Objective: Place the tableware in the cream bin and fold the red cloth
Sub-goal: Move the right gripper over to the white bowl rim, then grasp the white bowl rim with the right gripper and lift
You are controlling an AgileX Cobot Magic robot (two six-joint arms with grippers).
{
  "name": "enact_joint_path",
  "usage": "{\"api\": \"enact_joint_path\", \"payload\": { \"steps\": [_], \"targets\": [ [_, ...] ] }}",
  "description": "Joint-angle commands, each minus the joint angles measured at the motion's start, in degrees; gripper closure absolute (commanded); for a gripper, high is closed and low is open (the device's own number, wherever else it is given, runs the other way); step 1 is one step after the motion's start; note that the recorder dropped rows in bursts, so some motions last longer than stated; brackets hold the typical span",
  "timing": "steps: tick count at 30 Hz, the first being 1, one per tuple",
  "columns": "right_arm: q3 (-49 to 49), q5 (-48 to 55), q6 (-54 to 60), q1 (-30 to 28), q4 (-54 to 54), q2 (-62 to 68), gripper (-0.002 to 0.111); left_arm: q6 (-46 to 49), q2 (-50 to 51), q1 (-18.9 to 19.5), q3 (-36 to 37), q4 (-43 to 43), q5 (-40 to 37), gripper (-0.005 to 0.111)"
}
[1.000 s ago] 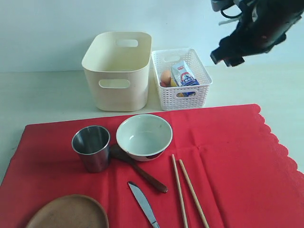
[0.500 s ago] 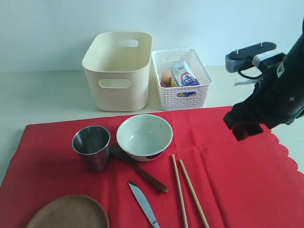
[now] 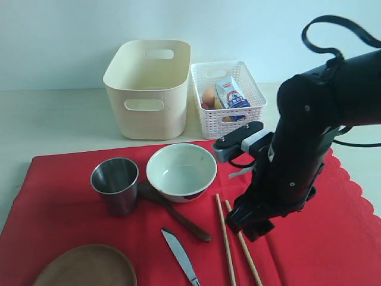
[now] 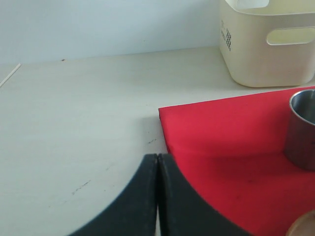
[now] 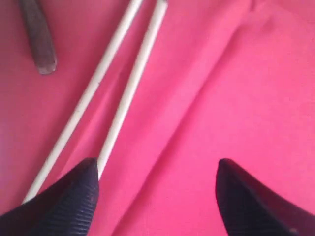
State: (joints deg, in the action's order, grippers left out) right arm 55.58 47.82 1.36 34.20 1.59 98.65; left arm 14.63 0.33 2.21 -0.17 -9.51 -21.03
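The red cloth (image 3: 309,238) lies flat on the table with the tableware on it: a steel cup (image 3: 115,183), a pale bowl (image 3: 180,170), a dark wooden spoon (image 3: 178,217), a metal knife (image 3: 180,256), two chopsticks (image 3: 224,244) and a brown plate (image 3: 86,268). The cream bin (image 3: 146,89) stands behind the cloth. My right gripper (image 3: 251,226) hangs low over the chopsticks' right side. In the right wrist view it (image 5: 156,167) is open over bare cloth, with one finger (image 5: 74,196) beside the nearer chopstick (image 5: 130,88). My left gripper (image 4: 157,157) is shut and empty well above the table, short of the cloth's corner (image 4: 170,118).
A white lattice basket (image 3: 229,98) with an egg and a small carton stands right of the cream bin. Pale tabletop (image 3: 53,119) stretches left of and behind the cloth. The cup (image 4: 301,128) is some way from my left gripper.
My right arm has swung down and leftward from the upper right, ending low over the cloth by the chopsticks. The tableware has not moved.
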Motion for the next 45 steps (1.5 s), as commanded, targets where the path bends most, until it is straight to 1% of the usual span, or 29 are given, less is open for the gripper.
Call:
{"api": "enact_joint_path", "payload": {
  "steps": [1, 9, 12, 15, 22, 26, 37, 43, 45],
  "targets": [
    [1.19, 0.47, 0.52, 2.5, -0.24, 1.59, 0.044, 0.01, -0.33, 0.17, 0.17, 0.19, 0.47, 0.107],
    [2.7, -0.14, 0.41, 2.76, 0.04, 1.59, 0.044, 0.01, -0.33, 0.17, 0.17, 0.19, 0.47, 0.107],
    [2.7, -1.9, 0.41, 2.76, 0.35, 1.59, 0.044, 0.01, -0.33, 0.17, 0.17, 0.19, 0.47, 0.107],
    [3.19, -4.27, 1.0, 2.76, 3.0, 1.59, 0.044, 0.01, -0.33, 0.17, 0.17, 0.19, 0.47, 0.107],
    [9.44, -5.15, 1.53, 2.37, 2.51, 2.05, 0.044, 0.01, -0.33, 0.17, 0.17, 0.19, 0.47, 0.107],
    [13.67, -4.75, 1.53, 1.15, 2.42, 4.62, 0.044, 0.01, -0.33, 0.17, 0.17, 0.19, 0.47, 0.107],
    [23.57, -3.63, 1.53, -5.04, 3.82, 16.09, 0.044, 0.01, -0.33, 0.17, 0.17, 0.19, 0.47, 0.107],
    [27.4, -3.63, 8.9, -5.49, 11.08, 20.21, 0.044, 0.01, -0.33, 0.17, 0.17, 0.19, 0.47, 0.107],
    [28.64, -3.63, 9.41, -5.49, 11.75, 21.5, 0.044, 0.01, -0.33, 0.17, 0.17, 0.19, 0.47, 0.107]
  ]
}}
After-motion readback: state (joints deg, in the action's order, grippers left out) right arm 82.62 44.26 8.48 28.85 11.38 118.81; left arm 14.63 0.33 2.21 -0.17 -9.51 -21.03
